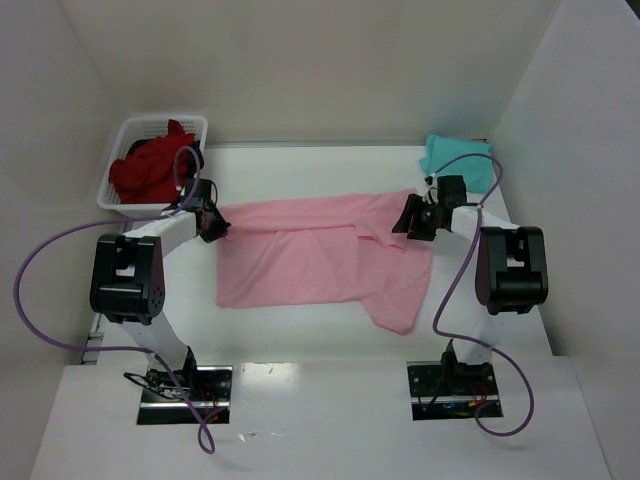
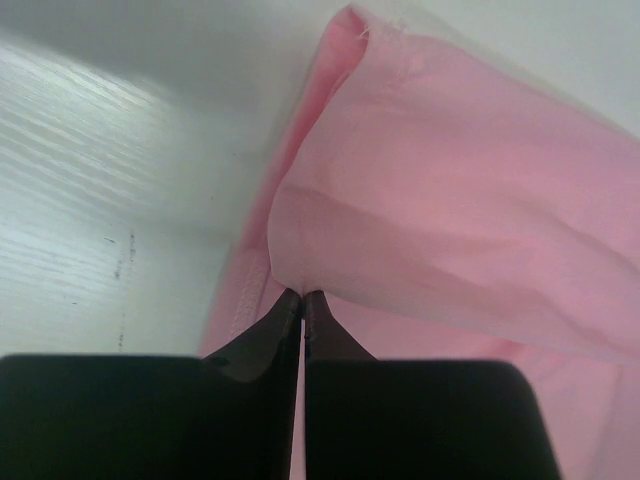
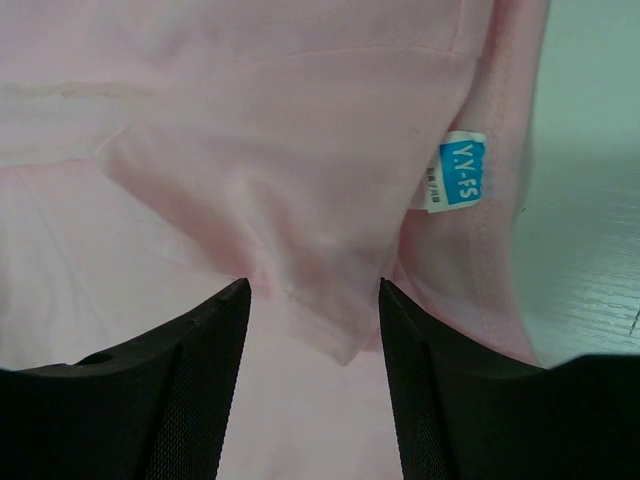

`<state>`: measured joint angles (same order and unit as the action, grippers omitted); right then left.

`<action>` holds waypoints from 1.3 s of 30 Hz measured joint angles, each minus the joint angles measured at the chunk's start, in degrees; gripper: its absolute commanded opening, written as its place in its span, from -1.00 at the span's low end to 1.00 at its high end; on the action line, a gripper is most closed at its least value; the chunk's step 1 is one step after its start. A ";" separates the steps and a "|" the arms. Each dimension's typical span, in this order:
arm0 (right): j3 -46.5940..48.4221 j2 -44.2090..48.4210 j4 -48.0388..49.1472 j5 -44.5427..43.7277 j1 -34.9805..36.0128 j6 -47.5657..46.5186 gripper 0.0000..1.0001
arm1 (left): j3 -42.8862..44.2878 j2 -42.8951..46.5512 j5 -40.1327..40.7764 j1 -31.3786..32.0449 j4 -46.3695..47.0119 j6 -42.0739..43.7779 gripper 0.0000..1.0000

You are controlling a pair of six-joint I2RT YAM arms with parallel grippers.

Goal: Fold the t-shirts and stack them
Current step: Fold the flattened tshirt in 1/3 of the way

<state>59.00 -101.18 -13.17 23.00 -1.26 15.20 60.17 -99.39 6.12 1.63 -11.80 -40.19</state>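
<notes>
The white table [image 1: 300,345] fills the overhead view; the pink shirt [image 1: 300,260] lies spread across its centre; red shirts [image 1: 150,172] fill the basket [image 1: 125,133] at upper left; a teal shirt [image 1: 455,155] sits upper right; the left gripper [image 2: 302,298] is pinched tight on the pink shirt's left edge; the right gripper [image 3: 313,292] stands wide, straddling a fold near the blue label [image 3: 456,172].

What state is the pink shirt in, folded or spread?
Mostly spread: the pink shirt lies wide across the table, only its far strip doubled over, one sleeve sticking out near right. No compact fold.
</notes>
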 measured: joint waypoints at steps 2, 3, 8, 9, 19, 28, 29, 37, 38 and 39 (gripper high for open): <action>0.00 -0.71 0.21 0.09 0.00 0.02 0.20 | 0.34 0.00 1.02 0.00 -0.25 0.87 -0.96; 0.00 -1.17 0.36 0.17 0.00 0.02 0.20 | 0.40 0.00 1.56 0.00 -0.39 1.13 -0.96; 0.02 -2.39 0.93 0.38 0.00 0.26 0.17 | 0.48 0.00 3.56 0.00 -2.06 2.63 -0.96; 0.02 -2.44 1.08 0.41 0.00 0.30 0.16 | 0.48 0.00 3.67 0.00 -2.20 2.74 -0.96; 0.72 -4.06 3.49 1.53 0.27 1.06 -0.11 | 0.48 -0.31 2.56 0.00 -2.44 4.90 -0.96; 1.75 -6.13 4.22 0.86 1.27 1.76 -0.79 | 0.48 -0.42 2.12 0.07 -2.58 5.54 -0.96; 1.75 -6.13 4.19 0.70 1.27 1.71 -0.79 | 0.48 -0.46 2.09 0.07 -2.59 5.54 -0.96; 2.10 -4.42 1.52 -4.35 1.40 1.66 -0.78 | 0.48 -0.61 1.71 0.07 -2.75 5.68 -0.96; 2.10 -3.86 1.14 -5.09 1.40 1.66 -0.79 | 0.48 -0.61 1.62 0.07 -2.75 5.69 -0.96; 2.10 -3.25 0.77 -5.80 1.40 1.66 -0.79 | 0.48 -0.61 1.54 0.07 -2.75 5.70 -0.96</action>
<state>61.10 -104.42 -12.40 17.20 0.14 16.86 60.64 -100.01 7.66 1.69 -14.55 -34.49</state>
